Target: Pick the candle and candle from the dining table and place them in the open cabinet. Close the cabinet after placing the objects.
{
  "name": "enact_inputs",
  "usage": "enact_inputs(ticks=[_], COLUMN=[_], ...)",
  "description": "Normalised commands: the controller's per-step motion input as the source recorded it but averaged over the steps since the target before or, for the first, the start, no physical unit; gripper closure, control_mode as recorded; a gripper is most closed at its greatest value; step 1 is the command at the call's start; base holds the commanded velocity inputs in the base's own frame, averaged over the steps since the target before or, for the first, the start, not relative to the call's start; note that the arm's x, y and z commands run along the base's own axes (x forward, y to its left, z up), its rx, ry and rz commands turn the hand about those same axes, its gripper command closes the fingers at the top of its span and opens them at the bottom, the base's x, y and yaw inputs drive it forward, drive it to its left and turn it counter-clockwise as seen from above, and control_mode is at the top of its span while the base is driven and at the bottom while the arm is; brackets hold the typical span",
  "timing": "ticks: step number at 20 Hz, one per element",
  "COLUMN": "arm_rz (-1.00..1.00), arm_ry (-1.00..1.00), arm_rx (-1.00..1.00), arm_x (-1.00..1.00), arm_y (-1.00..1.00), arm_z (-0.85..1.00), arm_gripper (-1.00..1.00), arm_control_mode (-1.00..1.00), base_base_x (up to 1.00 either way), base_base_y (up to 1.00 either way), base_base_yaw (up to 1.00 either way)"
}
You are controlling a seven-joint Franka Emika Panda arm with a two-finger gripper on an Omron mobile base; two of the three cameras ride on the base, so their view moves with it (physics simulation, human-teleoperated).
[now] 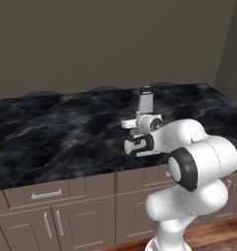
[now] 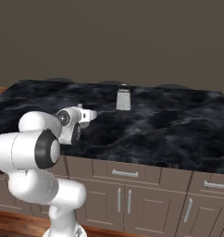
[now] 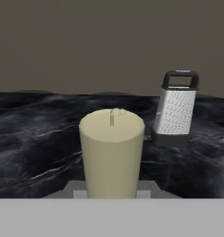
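We've got the stub candle (image 3: 112,152) pinched low between closed jaws, over the table (image 1: 52,142) near its front edge — light, stiff, waxy-slick, so we'd grip mid-body — grater (image 3: 176,109) sits behind.

The candle (image 3: 112,155) in the middle of the hand view looks like smooth, matt cream wax with a tiny pale wick on top, and the box grater (image 3: 176,109) to its right looks like shiny grey metal full of little rough holes, with a black plastic-looking handle and a dark base. The dining table (image 1: 52,132) has a black stone-like top with thin white lines and a soft shine, and below it the drawer fronts (image 2: 132,175) look like smooth matt brown wood with shiny silver metal bar handles (image 1: 46,195). The wall behind (image 2: 109,37) is plain, flat and matt brown-grey
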Motion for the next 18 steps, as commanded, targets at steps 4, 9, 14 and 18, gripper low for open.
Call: enact_inputs(ticks=[4, 9, 14, 18], arm_rz=[-0.05, -0.07, -0.05, -0.03], arm_ry=[0.01, 0.04, 0.03, 0.02], arm_rx=[0.0, 0.0, 0.0, 0.0], arm_x=[-0.19, -0.27, -0.38, -0.34], arm_y=[0.0, 0.0, 0.0, 0.0], arm_z=[0.57, 0.62, 0.58, 0.56], arm_gripper=[1.0, 1.0, 1.0, 1.0], arm_control_mode=[-1.0, -1.0, -1.0, -1.0], base_base_x=[0.0, 0.0, 0.0, 0.0], base_base_y=[0.0, 0.0, 0.0, 0.0], base_base_yaw=[0.0, 0.0, 0.0, 0.0])
